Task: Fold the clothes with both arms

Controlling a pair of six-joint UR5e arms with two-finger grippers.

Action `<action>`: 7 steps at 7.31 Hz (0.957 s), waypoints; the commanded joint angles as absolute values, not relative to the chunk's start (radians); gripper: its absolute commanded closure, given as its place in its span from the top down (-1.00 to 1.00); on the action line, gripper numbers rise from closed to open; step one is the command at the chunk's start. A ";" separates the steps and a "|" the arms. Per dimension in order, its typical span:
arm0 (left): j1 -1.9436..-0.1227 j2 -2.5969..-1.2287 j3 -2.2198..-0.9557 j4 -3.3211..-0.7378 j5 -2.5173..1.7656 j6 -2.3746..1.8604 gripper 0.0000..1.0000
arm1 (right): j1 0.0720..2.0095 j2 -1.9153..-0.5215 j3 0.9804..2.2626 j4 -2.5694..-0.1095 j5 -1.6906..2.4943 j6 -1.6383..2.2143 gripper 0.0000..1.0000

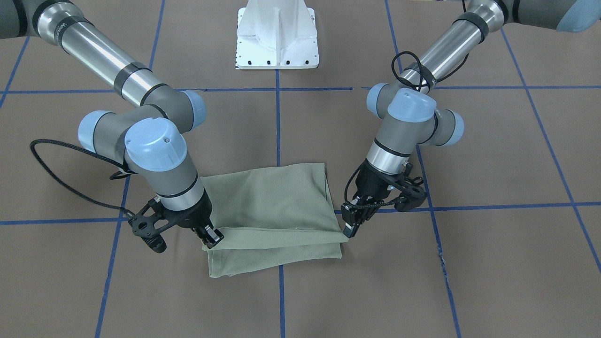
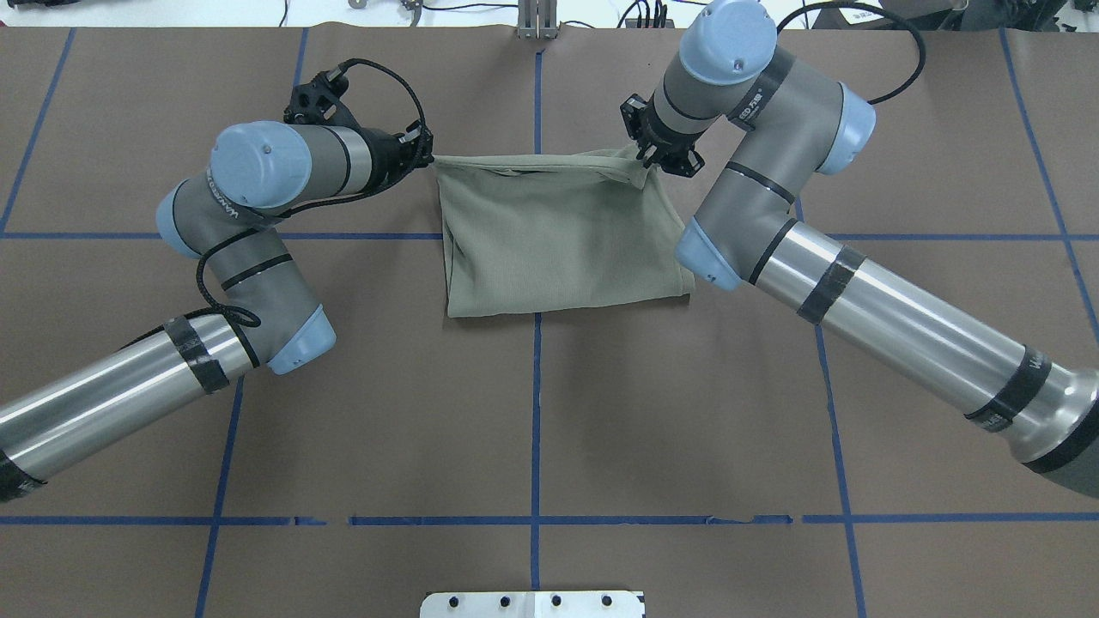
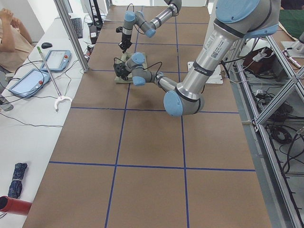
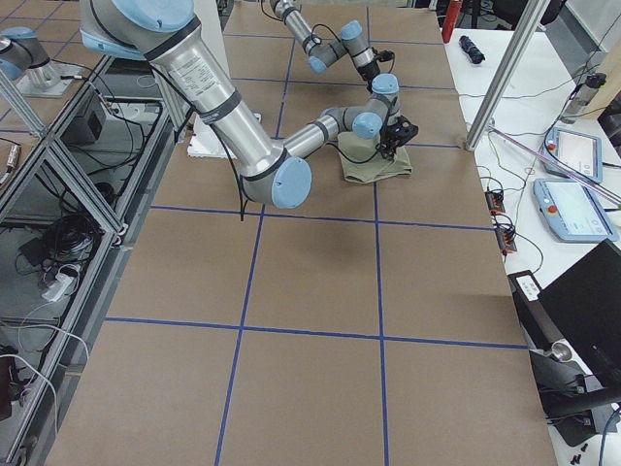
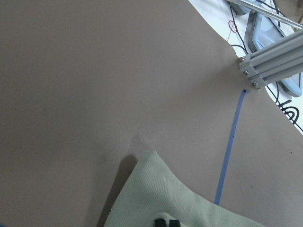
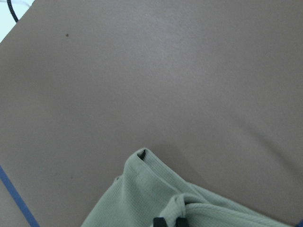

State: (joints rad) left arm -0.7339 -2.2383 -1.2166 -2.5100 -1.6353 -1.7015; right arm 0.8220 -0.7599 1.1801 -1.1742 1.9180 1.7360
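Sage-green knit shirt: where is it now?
Overhead view: the folded sage-green knit shirt lies across the central blue tape line, toward the far side, its far corners pinched by the left claw and right claw.

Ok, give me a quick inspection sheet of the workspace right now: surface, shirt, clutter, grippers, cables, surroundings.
Surface: brown table cover with a blue tape grid.
Job's things: green shirt folded to a rectangle, top layer held at two corners.
Clutter: nothing seen.
Grippers: left gripper and right gripper each shut on a shirt corner.
Cables: black cable loops at both wrists, off the shirt.
Surroundings: white pedestal base; person and tablets at the side bench.
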 commanded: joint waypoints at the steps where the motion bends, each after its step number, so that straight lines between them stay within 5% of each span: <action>1: -0.758 -2.238 -1.175 -2.531 -1.637 -1.640 0.15 | 0.903 -0.774 1.124 -1.167 1.969 1.469 1.00; 7: -1.001 -1.966 -1.293 -2.599 -2.068 -1.069 0.11 | 1.162 -1.007 1.169 -1.180 2.190 0.925 1.00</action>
